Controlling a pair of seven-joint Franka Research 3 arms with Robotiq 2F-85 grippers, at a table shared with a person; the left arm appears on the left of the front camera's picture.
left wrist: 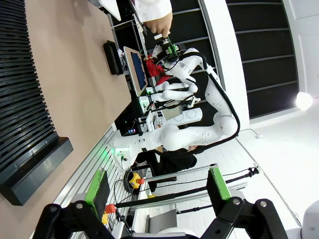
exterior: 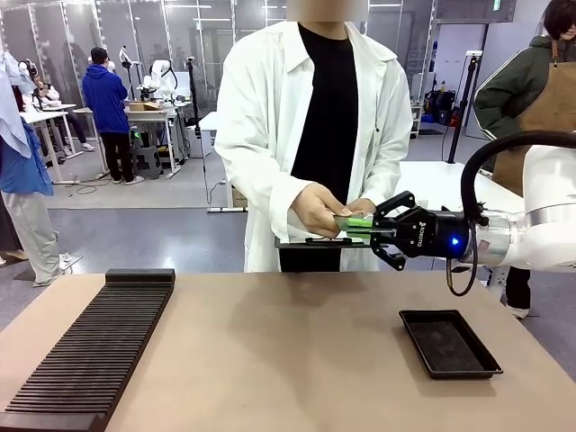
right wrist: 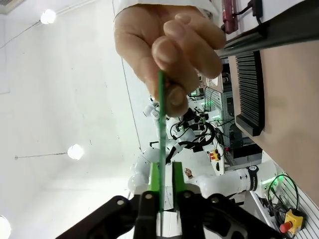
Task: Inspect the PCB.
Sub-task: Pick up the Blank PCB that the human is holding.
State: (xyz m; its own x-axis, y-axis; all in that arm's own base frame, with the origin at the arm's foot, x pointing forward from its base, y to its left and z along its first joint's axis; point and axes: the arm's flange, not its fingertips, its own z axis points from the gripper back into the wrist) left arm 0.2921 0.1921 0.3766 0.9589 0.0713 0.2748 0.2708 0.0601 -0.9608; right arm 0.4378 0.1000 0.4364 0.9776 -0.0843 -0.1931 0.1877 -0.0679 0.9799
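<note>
The PCB [exterior: 357, 220] is a thin green board held level above the table's far edge. In the right wrist view the PCB [right wrist: 161, 119] shows edge-on as a narrow green line. My right gripper [exterior: 372, 227] is not yet shut on its near end, which is between the green pads [right wrist: 154, 178] with a gap still showing. The person's hand [exterior: 317, 210] pinches the far end of the board between its fingers [right wrist: 172, 47]. My left gripper [left wrist: 157, 191] hangs open off to the side with nothing between its green pads [left wrist: 97, 187].
A black rectangular tray [exterior: 449, 342] lies on the table at the right, below my right arm. A long black slotted rack [exterior: 90, 351] runs along the left side. The person in a white coat [exterior: 261, 117] stands at the far edge, with a dark flat board [exterior: 315, 241] under the hands.
</note>
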